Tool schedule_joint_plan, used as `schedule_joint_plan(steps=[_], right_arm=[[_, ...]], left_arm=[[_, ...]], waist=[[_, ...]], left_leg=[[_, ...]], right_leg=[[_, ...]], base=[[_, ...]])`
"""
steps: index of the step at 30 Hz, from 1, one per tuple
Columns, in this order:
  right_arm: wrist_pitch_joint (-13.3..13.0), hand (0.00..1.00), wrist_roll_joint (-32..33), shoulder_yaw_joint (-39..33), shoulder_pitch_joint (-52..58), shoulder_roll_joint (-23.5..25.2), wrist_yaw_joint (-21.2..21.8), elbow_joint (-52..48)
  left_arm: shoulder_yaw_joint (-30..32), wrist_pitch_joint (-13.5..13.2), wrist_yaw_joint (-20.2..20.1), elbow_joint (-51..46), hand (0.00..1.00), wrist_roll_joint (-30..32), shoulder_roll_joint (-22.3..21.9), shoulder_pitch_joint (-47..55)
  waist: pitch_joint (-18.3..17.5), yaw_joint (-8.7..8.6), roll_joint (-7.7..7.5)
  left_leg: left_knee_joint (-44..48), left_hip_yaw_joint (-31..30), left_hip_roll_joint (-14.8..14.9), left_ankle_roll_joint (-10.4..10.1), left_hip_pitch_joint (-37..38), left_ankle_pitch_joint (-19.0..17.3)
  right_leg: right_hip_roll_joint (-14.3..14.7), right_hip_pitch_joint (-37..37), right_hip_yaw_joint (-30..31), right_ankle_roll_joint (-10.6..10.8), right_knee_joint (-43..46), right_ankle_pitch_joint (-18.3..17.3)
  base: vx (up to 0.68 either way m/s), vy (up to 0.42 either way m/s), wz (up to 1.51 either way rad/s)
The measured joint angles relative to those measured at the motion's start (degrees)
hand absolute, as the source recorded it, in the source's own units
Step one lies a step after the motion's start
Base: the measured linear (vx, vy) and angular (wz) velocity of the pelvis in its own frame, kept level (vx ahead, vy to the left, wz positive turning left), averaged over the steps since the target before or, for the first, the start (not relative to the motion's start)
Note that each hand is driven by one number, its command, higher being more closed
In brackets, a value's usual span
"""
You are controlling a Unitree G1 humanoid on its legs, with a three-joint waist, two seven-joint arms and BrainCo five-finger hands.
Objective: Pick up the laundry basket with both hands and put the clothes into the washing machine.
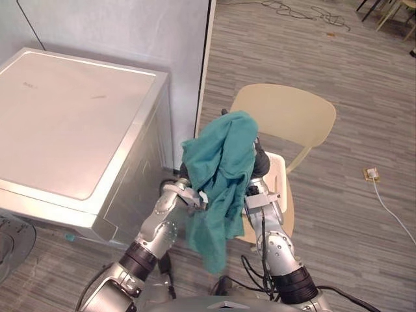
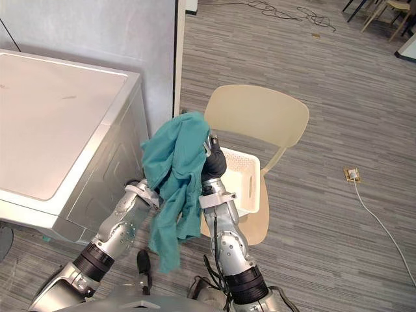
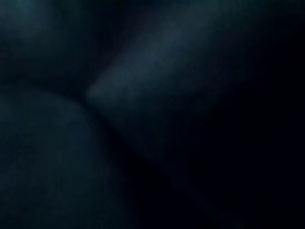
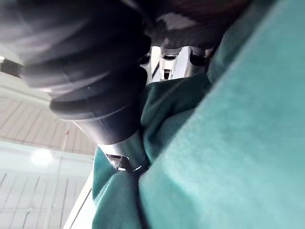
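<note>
Teal cloth [image 1: 221,175] held up off basket, draped over both hands, long end hanging down betw. the arms. L hand [image 1: 184,173] buried under cloth, grip can't be told. R hand [image 2: 214,166] wrapped in cloth too, grip can't be told. White laundry basket [image 2: 247,179] sits on beige chair [image 2: 260,114]. Washing machine [image 1: 65,117] at robot's left, against pale wall [image 1: 130,32]. Grey plank floor [image 1: 338,78], floor socket [image 1: 371,173] w/ white cable [image 1: 393,214] at right.
</note>
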Motion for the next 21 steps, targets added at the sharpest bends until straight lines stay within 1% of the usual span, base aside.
schedule_joint_plan(steps=[2,3,6,8,11,13,20,21], right_arm=[[-0.4,1.0,0.0,-0.2,-0.2,0.4,0.0,1.3],[-0.4,1.0,0.0,-0.1,-0.2,0.5,-0.2,1.5],[-0.7,1.0,0.0,-0.1,-0.2,0.7,-0.3,1.5],[-1.4,1.0,0.1,-0.2,-0.3,0.7,-0.4,1.5],[-1.8,1.0,0.1,-0.5,-0.6,0.7,-0.6,1.5],[-1.7,1.0,0.1,0.2,-0.7,0.8,-0.6,1.5],[-1.3,1.0,0.0,0.9,-0.7,1.5,-1.2,1.5],[-1.3,0.0,0.0,0.9,-0.7,1.5,-1.3,1.5]], left_arm=[[-0.9,0.1,0.0,0.0,0.0,0.1,0.0,0.0],[-1.3,0.1,0.0,0.0,1.0,0.1,0.0,-0.1],[-2.2,0.1,0.1,0.0,1.0,0.2,0.0,-0.4],[-2.7,0.1,0.2,0.0,1.0,0.4,0.0,-1.3],[-2.8,0.0,0.5,0.0,1.0,2.5,0.0,-2.3],[-2.6,-0.1,2.1,0.0,1.0,2.6,0.0,-2.8],[-2.3,-0.7,4.0,0.0,1.0,6.5,0.0,-2.9],[-2.1,-0.7,4.2,0.0,1.0,6.5,0.0,-2.9]], waist=[[-0.2,0.05,-0.04],[-0.3,0.17,-0.02],[-0.3,0.0,-0.02],[-0.3,-0.16,-0.02],[-0.3,-0.29,-0.03],[-0.3,-0.46,-0.03],[-0.3,-0.4,-0.04],[-0.3,-0.35,-0.04]], left_leg=[[0.0,0.4,0.1,-0.1,0.0,0.0],[0.0,0.9,0.1,0.0,0.0,0.0],[0.1,1.3,0.1,0.2,0.1,0.1],[0.3,1.3,0.1,0.2,0.1,0.2],[0.3,1.3,0.1,0.2,0.3,0.2],[0.3,1.3,0.1,0.2,0.6,0.2],[0.0,1.3,0.0,0.0,0.6,0.0],[0.0,1.3,0.0,-0.1,0.6,0.0]], right_leg=[[0.0,-0.5,0.4,0.0,0.1,0.1],[0.0,-0.7,0.8,0.2,0.2,0.2],[0.0,-0.9,1.3,0.4,0.1,0.4],[0.0,-0.9,1.4,0.4,0.1,0.4],[0.0,-0.8,1.5,0.4,0.1,0.4],[0.0,-0.6,1.5,0.4,0.0,0.5],[0.0,-0.3,1.5,0.2,-0.6,0.9],[0.0,-0.3,1.5,0.4,-0.6,1.1]], base=[[0.05,-0.06,-0.11],[0.03,-0.05,-0.16],[0.04,-0.042,-0.09],[0.06,-0.043,-0.01],[0.03,-0.038,-0.02],[0.02,-0.046,-0.02],[0.0,-0.005,0.0],[0.0,0.0,0.0]])
